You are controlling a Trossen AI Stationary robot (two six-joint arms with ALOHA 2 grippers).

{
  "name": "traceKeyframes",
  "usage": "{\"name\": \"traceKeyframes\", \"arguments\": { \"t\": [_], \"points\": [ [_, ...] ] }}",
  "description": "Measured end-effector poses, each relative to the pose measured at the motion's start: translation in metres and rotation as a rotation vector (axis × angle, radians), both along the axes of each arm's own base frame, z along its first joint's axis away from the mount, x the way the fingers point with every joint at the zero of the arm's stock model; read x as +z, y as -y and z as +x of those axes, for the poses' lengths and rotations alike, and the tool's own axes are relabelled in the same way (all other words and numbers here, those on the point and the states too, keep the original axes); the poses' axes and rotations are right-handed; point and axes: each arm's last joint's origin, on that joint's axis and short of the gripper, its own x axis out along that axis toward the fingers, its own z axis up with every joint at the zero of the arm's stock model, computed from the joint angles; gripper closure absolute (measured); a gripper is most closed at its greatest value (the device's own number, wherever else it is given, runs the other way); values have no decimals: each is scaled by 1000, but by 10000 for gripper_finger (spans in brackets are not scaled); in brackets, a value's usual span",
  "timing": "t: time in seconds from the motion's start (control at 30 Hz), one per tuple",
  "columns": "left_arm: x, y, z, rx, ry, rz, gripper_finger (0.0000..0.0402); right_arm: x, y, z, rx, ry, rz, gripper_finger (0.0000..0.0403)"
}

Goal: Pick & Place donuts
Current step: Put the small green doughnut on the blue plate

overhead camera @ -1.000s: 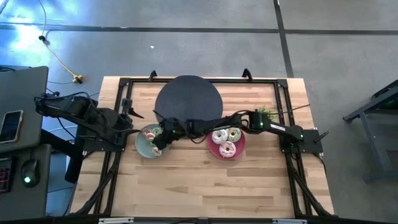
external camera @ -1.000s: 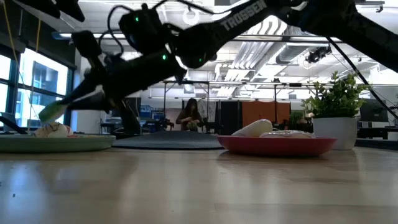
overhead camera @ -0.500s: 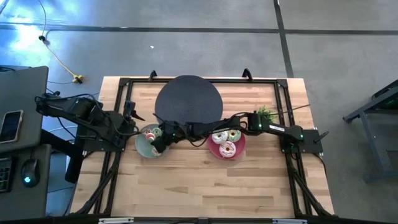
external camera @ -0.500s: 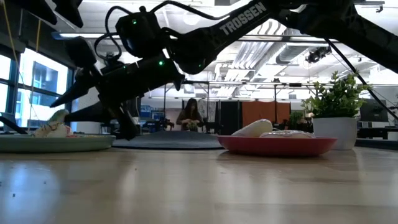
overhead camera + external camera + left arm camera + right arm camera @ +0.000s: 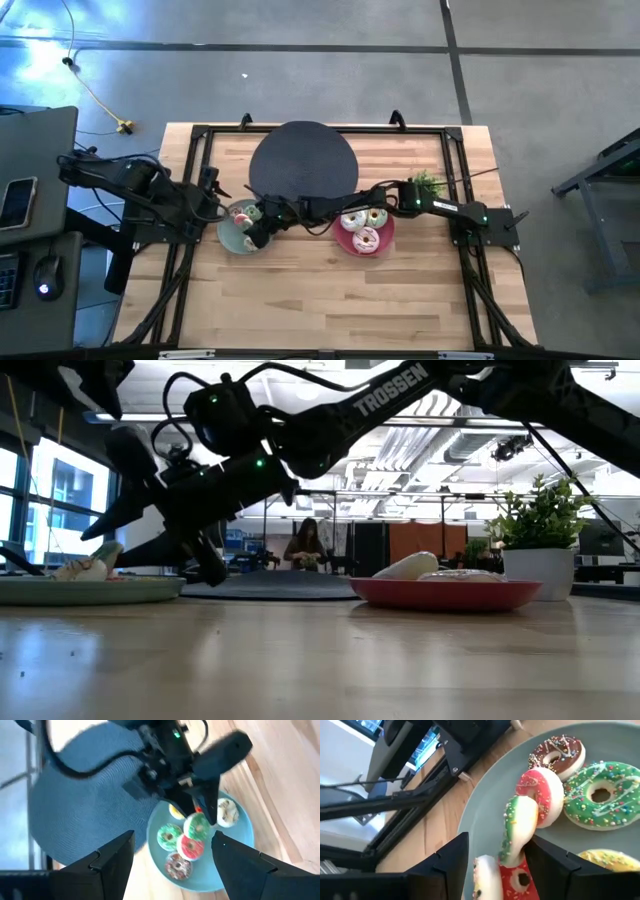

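Observation:
The grey-green plate (image 5: pixel 232 238) on the table's left holds several donuts: chocolate (image 5: pixel 557 752), green (image 5: pixel 600 795), red-pink (image 5: pixel 540 802), yellow (image 5: pixel 597 860) and white (image 5: pixel 487 875). A green-iced donut (image 5: pixel 517 832) stands on edge there, leaning against the red-pink one. My right gripper (image 5: pixel 497 842) reaches over this plate and is open, one finger on either side of the standing donut. My left gripper (image 5: pixel 172 837) hovers open by the plate's left side. The pink plate (image 5: pixel 385 240) holds three more donuts (image 5: pixel 366 238).
A round black mat (image 5: pixel 303 160) lies at the table's far middle. A small potted plant (image 5: pixel 428 182) stands behind the pink plate. Black frame rails (image 5: pixel 190 270) run along the table's sides. A person (image 5: pixel 305 545) sits in the room far behind.
My right gripper has opened over the grey-green plate and let go of the green-iced donut. The donut has dropped from between the fingers onto the plate, where it now stands on edge against the red-pink one.

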Motion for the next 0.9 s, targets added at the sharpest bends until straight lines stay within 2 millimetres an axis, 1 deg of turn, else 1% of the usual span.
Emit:
{"name": "traceKeyframes", "arguments": {
  "t": [0.13, 0.3, 0.4, 0.47, 0.6, 0.7, 0.77, 0.83, 0.9],
  "points": [
    [-6, 1, 1, 5, -21, -13, 147, 0, 3, 0, 26, 7, -52, 222],
    [-12, 1, 3, 1, -34, -1, 147, 5, 5, -2, 84, -1, -113, 221],
    [-23, 1, 4, 6, -68, 18, 147, 6, 5, -3, 98, -17, -174, 221],
    [-30, 2, 5, 6, -85, 25, 147, 5, 5, -6, 106, -60, -201, 221],
    [-45, 4, 15, -4, -41, 38, 147, 2, 6, -8, 127, -101, -244, 221],
    [-53, 7, 22, -29, 5, 52, 147, 1, 5, -9, 140, -114, -240, 221],
    [-61, 7, 23, -41, -6, 55, 147, 2, 4, -9, 147, -112, -243, 221],
    [-68, 8, 25, -43, -18, 55, 147, 7, 2, -10, 168, -111, -276, 221],
    [-74, 8, 25, -37, -27, 62, 151, 16, -2, -12, 193, -95, -324, 221]
  ]
}}
